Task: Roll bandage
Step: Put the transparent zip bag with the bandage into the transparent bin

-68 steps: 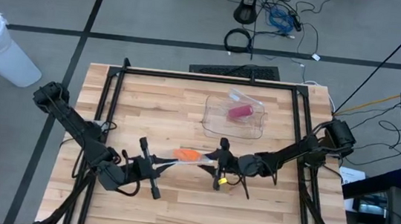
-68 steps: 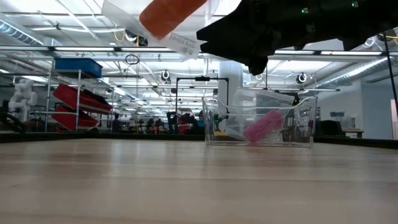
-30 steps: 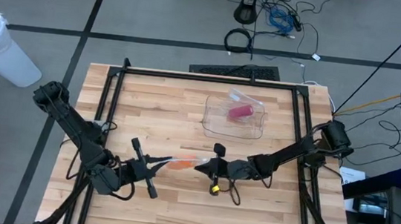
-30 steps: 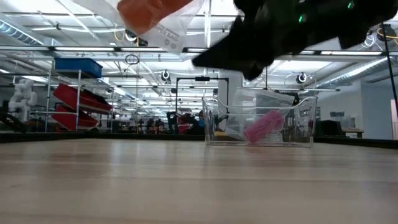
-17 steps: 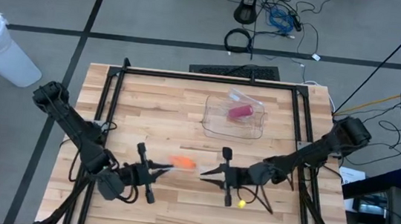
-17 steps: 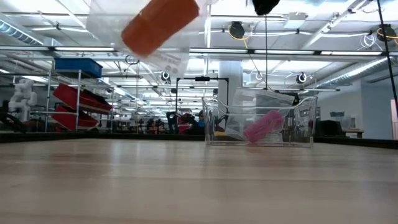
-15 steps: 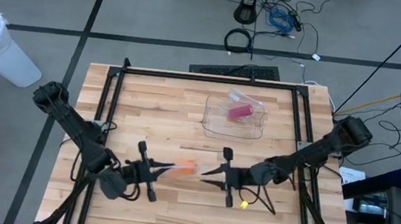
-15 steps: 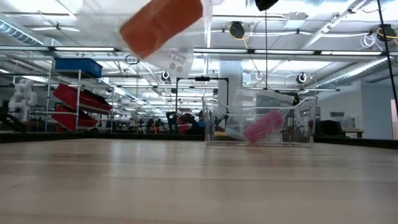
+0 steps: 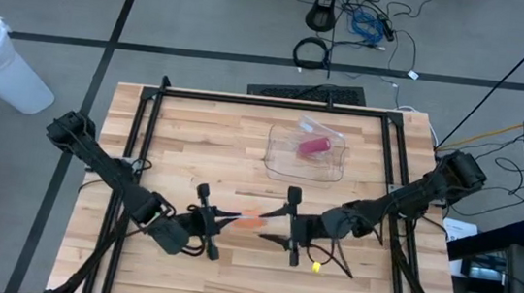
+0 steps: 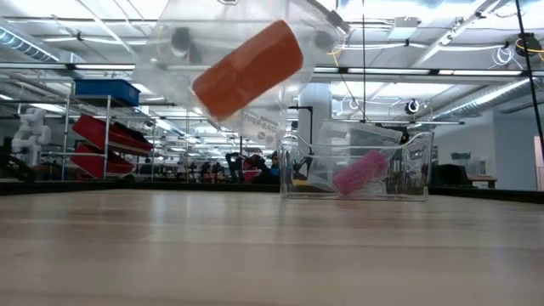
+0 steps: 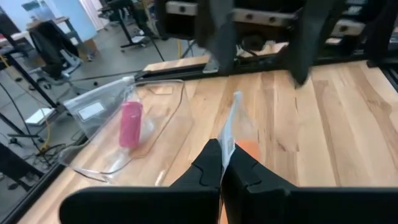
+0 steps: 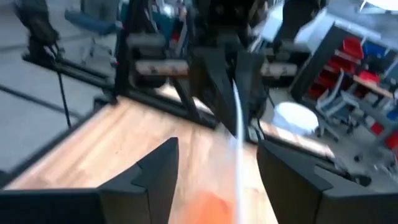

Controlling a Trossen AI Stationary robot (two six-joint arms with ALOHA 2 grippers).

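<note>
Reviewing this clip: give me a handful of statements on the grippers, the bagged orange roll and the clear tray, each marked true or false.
1. The left gripper is shut on the clear plastic bag holding the orange bandage roll. True.
2. The orange bandage roll lies flat on the wooden table. False: in the low view it hangs in the bag above the tabletop.
3. The right gripper is clamped on the bag. False: its fingers stand apart, with the bag's edge between them.
4. A pink roll lies inside the clear plastic tray. True.
5. The clear plastic tray is held by the left gripper. False: it sits on the table, apart from both grippers.
</note>
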